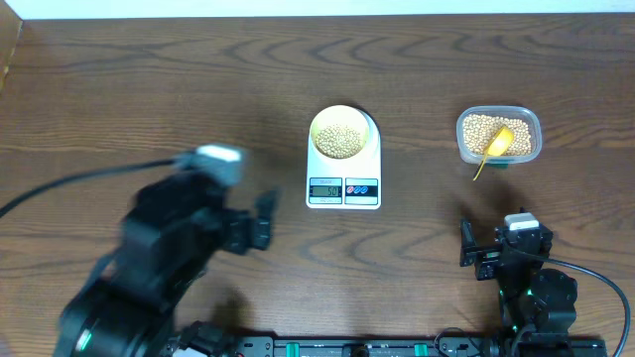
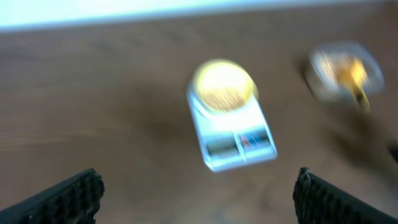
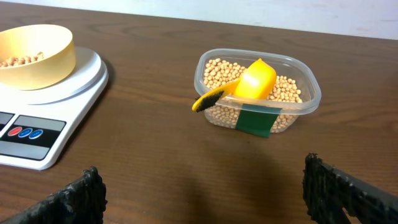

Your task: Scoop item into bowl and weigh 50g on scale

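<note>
The pale yellow bowl (image 1: 342, 133) stands on the white scale (image 1: 343, 164) at the table's middle and holds beige beans (image 1: 343, 140). The bowl (image 3: 34, 57) and the scale (image 3: 43, 106) also show in the right wrist view, and blurred in the left wrist view, bowl (image 2: 222, 87) on scale (image 2: 233, 130). More beans (image 1: 481, 131) fill a clear plastic tub (image 1: 499, 136) at the right, with a yellow spoon (image 1: 495, 147) lying in it. My left gripper (image 1: 263, 220) is open and empty, left of the scale. My right gripper (image 1: 476, 253) is open and empty, near the front edge below the tub.
The clear tub (image 3: 258, 90) has a green label on its front wall, and the spoon handle (image 3: 208, 99) sticks out over its near-left rim. A black cable runs from the left arm to the table's left edge. The table's back edge meets a white wall.
</note>
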Controlling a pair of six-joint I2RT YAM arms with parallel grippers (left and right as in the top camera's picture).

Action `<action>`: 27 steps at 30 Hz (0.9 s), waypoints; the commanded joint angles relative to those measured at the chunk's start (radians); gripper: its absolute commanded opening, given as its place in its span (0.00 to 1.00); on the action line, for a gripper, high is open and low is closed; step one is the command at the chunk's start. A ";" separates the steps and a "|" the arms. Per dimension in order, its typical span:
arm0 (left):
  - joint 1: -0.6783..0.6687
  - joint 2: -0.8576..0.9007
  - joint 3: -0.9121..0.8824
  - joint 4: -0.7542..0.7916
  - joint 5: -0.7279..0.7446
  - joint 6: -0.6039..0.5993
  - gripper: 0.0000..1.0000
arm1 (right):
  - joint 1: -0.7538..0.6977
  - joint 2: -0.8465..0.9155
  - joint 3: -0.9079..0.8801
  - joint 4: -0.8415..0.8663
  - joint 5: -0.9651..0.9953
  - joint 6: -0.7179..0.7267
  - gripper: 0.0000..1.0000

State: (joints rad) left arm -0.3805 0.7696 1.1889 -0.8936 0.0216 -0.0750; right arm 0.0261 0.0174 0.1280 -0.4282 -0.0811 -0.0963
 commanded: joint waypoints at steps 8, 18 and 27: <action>0.237 -0.257 -0.235 0.207 0.060 0.224 1.00 | 0.001 -0.002 -0.005 0.001 0.007 -0.013 0.99; 0.410 -0.511 -0.594 0.487 0.218 0.224 1.00 | 0.001 -0.002 -0.005 0.001 0.007 -0.013 0.99; 0.431 -0.600 -0.782 0.585 0.285 0.223 1.00 | 0.001 -0.002 -0.005 0.001 0.007 -0.013 0.99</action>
State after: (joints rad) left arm 0.0452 0.1978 0.4484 -0.3340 0.2691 0.1329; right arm 0.0261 0.0177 0.1276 -0.4286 -0.0780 -0.0967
